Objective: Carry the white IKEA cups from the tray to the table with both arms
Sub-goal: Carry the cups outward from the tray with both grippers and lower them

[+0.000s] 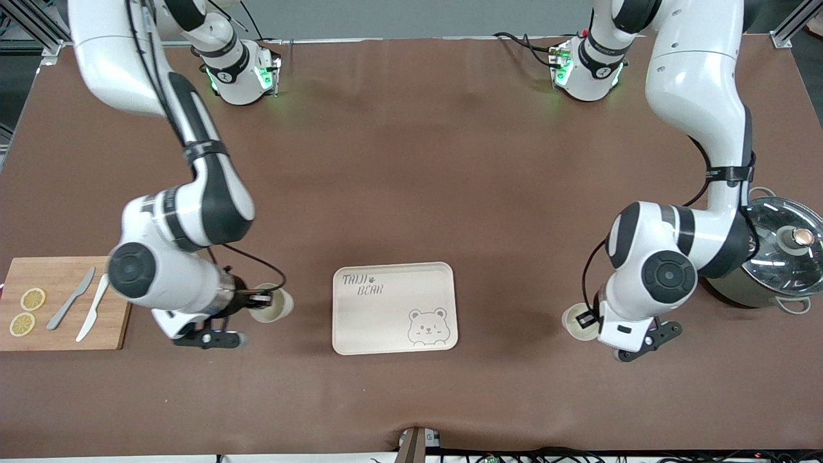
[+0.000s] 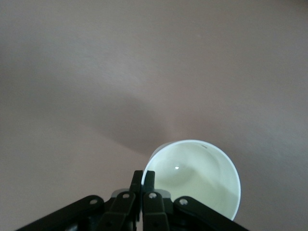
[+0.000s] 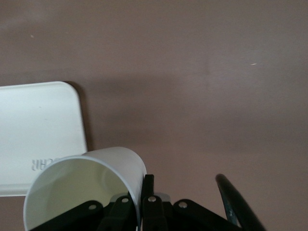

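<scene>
Two white IKEA cups are each held by one arm. My right gripper (image 1: 260, 299) is shut on the rim of one cup (image 1: 275, 305), which is tilted and well above the table beside the bear-printed tray (image 1: 360, 321), toward the right arm's end. In the right wrist view its fingers (image 3: 148, 188) pinch the wall of that cup (image 3: 82, 185), with the tray (image 3: 38, 125) close by. My left gripper (image 1: 586, 318) is shut on the rim of the other cup (image 1: 572, 319), toward the left arm's end. In the left wrist view its fingers (image 2: 149, 179) clamp the rim of this cup (image 2: 199, 178).
A wooden cutting board (image 1: 64, 334) with two lemon slices (image 1: 32, 299) and two knives (image 1: 72, 298) lies at the right arm's end. A steel pot with a glass lid (image 1: 781, 254) stands at the left arm's end, close to the left arm's elbow.
</scene>
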Available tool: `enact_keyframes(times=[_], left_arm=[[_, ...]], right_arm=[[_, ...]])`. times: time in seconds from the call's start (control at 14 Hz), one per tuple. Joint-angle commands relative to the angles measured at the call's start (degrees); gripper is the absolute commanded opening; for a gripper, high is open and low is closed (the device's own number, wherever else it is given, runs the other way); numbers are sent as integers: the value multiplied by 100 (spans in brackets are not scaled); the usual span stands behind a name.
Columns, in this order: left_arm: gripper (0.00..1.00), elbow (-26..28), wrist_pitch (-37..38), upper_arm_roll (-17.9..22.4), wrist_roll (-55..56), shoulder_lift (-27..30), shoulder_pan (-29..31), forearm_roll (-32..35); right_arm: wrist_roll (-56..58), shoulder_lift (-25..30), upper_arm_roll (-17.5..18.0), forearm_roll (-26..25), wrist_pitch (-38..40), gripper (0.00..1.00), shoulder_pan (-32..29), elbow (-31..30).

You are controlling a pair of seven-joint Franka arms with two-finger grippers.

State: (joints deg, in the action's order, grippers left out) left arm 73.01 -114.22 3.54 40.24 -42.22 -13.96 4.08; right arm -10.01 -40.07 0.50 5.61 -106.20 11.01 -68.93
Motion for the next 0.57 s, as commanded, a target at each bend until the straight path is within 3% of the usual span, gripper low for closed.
enact_keyframes(times=[0.0,0.5], left_arm=[[0,73,-12,-37,-69,65,217,128],[0,423,-688,-37,-78,-32,578,102]], right_arm=[[866,87,117,89,117,0,-467,-103],[2652,8,73,152,64,0,-1277,-147]])
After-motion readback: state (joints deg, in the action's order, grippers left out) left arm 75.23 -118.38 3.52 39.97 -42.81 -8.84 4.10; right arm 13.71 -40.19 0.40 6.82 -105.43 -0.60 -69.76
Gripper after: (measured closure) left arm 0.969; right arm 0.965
